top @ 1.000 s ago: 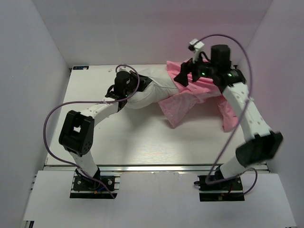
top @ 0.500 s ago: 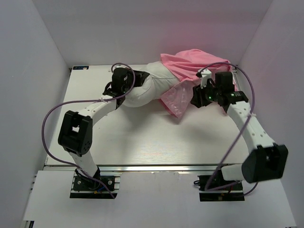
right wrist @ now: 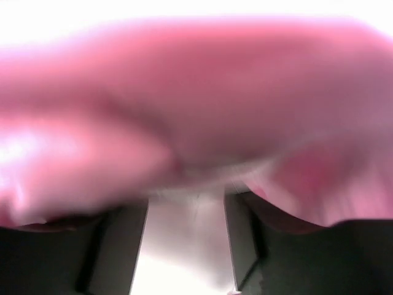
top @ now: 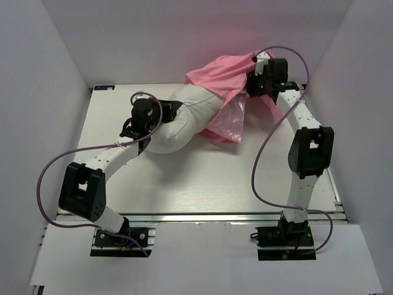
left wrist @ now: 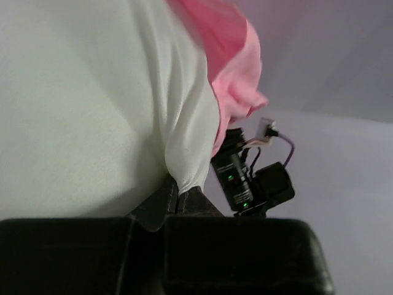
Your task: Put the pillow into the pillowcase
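The white pillow (top: 178,123) is held up over the back middle of the table, and its near end fills the left wrist view (left wrist: 80,104). My left gripper (top: 167,112) is shut on a fold of the pillow's edge (left wrist: 178,192). The pink pillowcase (top: 221,70) hangs raised at the back, draped over the pillow's right end, with its shiny lower part on the table. My right gripper (top: 250,85) is at the pillowcase's upper edge. In the right wrist view the blurred pillowcase (right wrist: 196,92) bunches across the tips of the right gripper (right wrist: 187,193), whose fingers (right wrist: 120,246) stand partly apart.
White walls close in the table (top: 184,184) at the left, back and right. The right arm's elbow (top: 310,150) stands high near the right wall. Purple cables loop off both arms. The right wrist (left wrist: 245,178) shows past the pillow in the left wrist view.
My right gripper dropped to the pillowcase at mid right, partly closed from wide open, then moved to the back. The left gripper drew the pillow slightly left and nearer.
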Robot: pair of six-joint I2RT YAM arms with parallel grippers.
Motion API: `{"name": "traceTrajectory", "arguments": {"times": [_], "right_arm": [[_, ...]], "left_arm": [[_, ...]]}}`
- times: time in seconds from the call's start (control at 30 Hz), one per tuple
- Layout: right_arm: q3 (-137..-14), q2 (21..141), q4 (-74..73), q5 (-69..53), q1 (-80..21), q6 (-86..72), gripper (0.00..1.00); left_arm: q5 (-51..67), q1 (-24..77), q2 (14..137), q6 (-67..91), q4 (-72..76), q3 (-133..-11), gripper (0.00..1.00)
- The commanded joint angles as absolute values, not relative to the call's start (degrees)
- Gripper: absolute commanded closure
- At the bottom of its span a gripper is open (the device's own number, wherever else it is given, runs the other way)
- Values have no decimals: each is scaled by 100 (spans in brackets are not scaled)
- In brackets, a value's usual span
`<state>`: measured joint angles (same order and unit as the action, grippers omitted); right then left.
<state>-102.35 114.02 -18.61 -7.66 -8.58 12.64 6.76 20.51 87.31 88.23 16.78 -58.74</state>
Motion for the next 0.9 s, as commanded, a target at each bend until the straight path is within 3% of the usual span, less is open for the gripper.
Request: {"name": "traceTrajectory", "arguments": {"times": [0.0, 0.13, 0.5, 0.53, 0.57, 0.7, 0.87], "right_arm": [[-11406, 11784, -1484, -1141, -835, 1099, 41], [-11945, 11884, -1828, -1633, -835, 897, 33], [-8378, 8723, -2540, -3190, -615, 616, 26], [-7889, 8493, -2410, -3364, -624, 137, 25], [-7684, 8316, -2130, -3445, -668, -155, 11], [-6884, 7561, -1365, -3445, -940, -1352, 10], [-6248, 7479, -370, -2875, -1317, -2240, 11]], "left_arm": [[852, 2030, 8069, 9158, 2224, -5722, 100], [678, 2074, 7866, 9404, 2302, -5458, 100], [799, 2083, 8604, 9712, 2883, -6002, 100], [835, 2083, 8726, 9721, 2909, -6038, 100], [870, 2092, 8780, 9721, 2970, -6064, 100], [975, 2109, 8912, 9703, 3041, -6126, 100], [1046, 2109, 8895, 9703, 3190, -5977, 100]]}}
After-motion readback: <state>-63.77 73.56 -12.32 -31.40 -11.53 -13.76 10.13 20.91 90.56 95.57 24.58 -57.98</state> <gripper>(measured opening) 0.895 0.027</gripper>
